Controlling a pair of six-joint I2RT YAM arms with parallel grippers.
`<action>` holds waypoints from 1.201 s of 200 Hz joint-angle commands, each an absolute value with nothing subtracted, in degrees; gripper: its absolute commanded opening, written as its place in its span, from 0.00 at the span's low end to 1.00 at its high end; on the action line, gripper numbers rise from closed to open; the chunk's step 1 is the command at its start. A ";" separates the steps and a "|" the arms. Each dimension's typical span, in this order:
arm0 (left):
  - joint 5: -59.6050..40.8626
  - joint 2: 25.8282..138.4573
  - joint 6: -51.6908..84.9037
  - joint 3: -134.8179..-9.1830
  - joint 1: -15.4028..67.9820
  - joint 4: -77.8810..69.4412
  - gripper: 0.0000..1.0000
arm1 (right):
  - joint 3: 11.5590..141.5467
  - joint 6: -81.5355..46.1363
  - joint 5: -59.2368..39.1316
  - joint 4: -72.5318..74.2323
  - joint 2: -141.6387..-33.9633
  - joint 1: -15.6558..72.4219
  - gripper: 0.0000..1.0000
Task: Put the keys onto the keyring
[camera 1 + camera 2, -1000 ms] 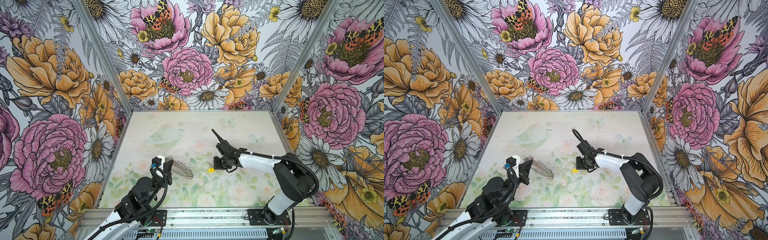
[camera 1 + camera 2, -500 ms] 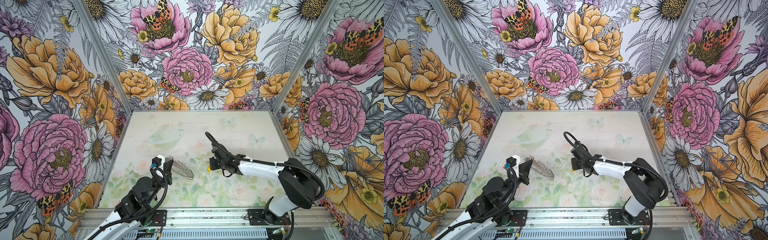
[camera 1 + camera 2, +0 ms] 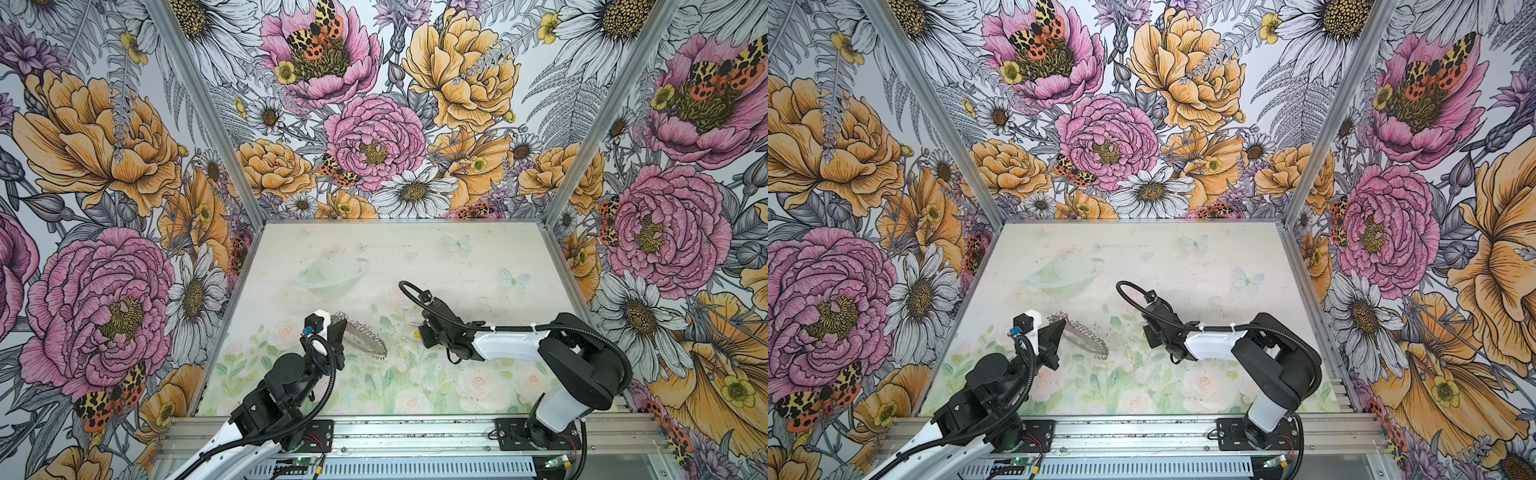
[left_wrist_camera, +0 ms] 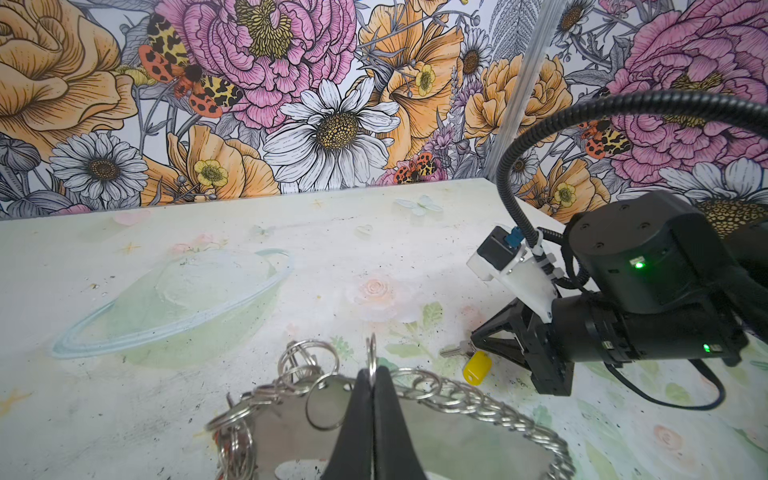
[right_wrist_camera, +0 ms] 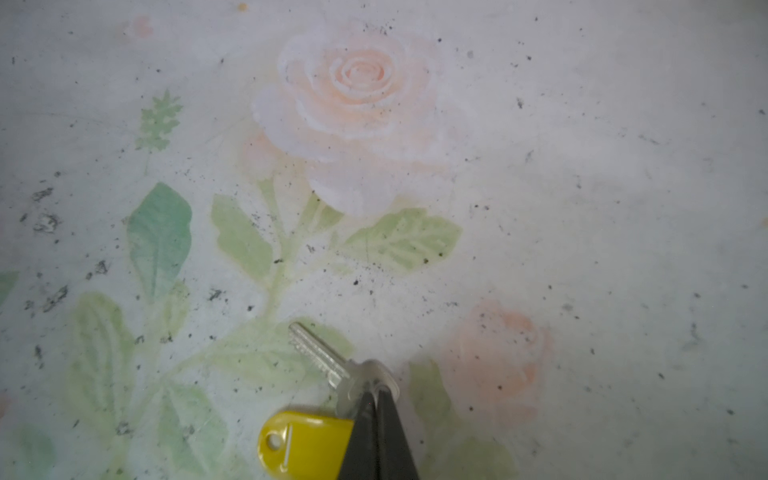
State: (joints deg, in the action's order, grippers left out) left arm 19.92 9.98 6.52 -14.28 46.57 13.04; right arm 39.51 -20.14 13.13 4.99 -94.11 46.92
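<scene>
Key point(image 5: 316, 353), silver, with yellow tag point(image 5: 307, 444): gripped at its head by the right gripper point(image 5: 376, 399), jaws closed tight on it; sits to the right of the keyring point(image 4: 457, 440), near but apart. Keyring, grey hoop fringed with small rings point(image 4: 305, 361): edge pinched in the left gripper point(image 4: 372, 374), jaws likewise closed.

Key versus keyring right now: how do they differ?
The key is small, with a yellow tag; the keyring is a large grey hoop fringed with split rings. The right end effector pinches the key's head; the left end effector pinches the keyring's rim. Both are metal, both held, apart.
</scene>
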 commanded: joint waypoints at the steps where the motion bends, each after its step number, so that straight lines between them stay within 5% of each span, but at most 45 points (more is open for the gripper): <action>1: 19.69 10.26 5.89 -14.00 45.80 8.81 0.00 | 36.06 -18.02 13.81 9.04 -93.75 47.06 0.00; 79: 19.60 11.52 5.70 -14.06 45.66 8.17 0.00 | 35.60 -22.13 9.75 0.83 -87.48 47.11 0.06; 152: 19.34 11.62 5.71 -14.06 45.70 8.07 0.00 | 42.77 -26.57 -0.67 -11.64 -86.26 42.67 0.25; 240: 19.16 11.60 5.71 -14.12 45.62 8.09 0.00 | 52.94 -29.45 -9.57 -24.76 -91.80 38.24 0.28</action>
State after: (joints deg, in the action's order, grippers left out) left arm 19.92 11.75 6.50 -14.26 46.19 11.49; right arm 50.63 -28.51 -7.01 -20.53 -90.54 38.06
